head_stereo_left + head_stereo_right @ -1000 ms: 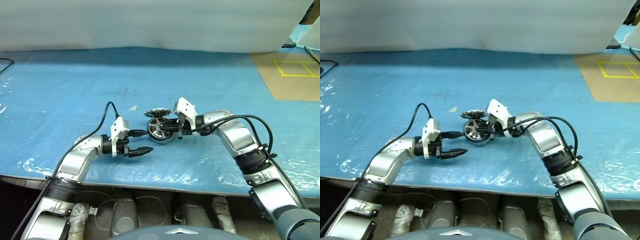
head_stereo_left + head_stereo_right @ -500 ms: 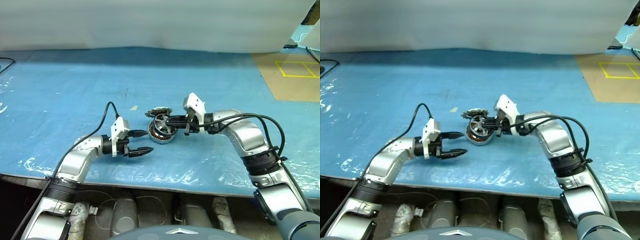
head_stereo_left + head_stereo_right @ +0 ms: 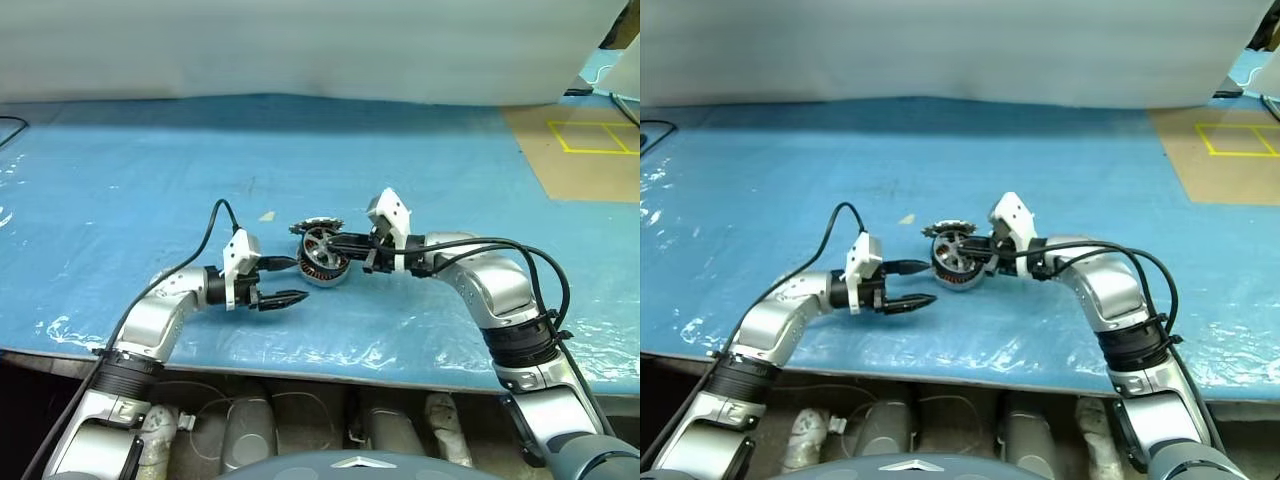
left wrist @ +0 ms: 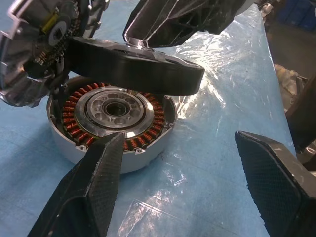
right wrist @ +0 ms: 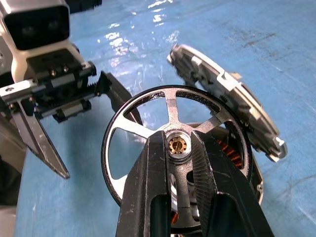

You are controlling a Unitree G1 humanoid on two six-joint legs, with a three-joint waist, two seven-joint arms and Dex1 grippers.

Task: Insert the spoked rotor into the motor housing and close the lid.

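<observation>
The spoked rotor, black-rimmed with silver spokes, hangs tilted just above the motor housing. My right gripper is shut on it at the hub. The housing sits on the blue table with its copper windings showing under the rotor's rim. Behind it the ribbed grey lid leans on edge against the housing. My left gripper stands open a little to the left of the housing, pointing at it, with nothing between its fingers.
The blue plastic-covered table runs wide on every side, with its front edge near me. A brown board with yellow tape lies at the back right. White sheeting closes off the far side.
My right gripper has rolled and risen slightly with the rotor, which now stands tilted over the housing instead of lying low on it. The left arm has not moved.
</observation>
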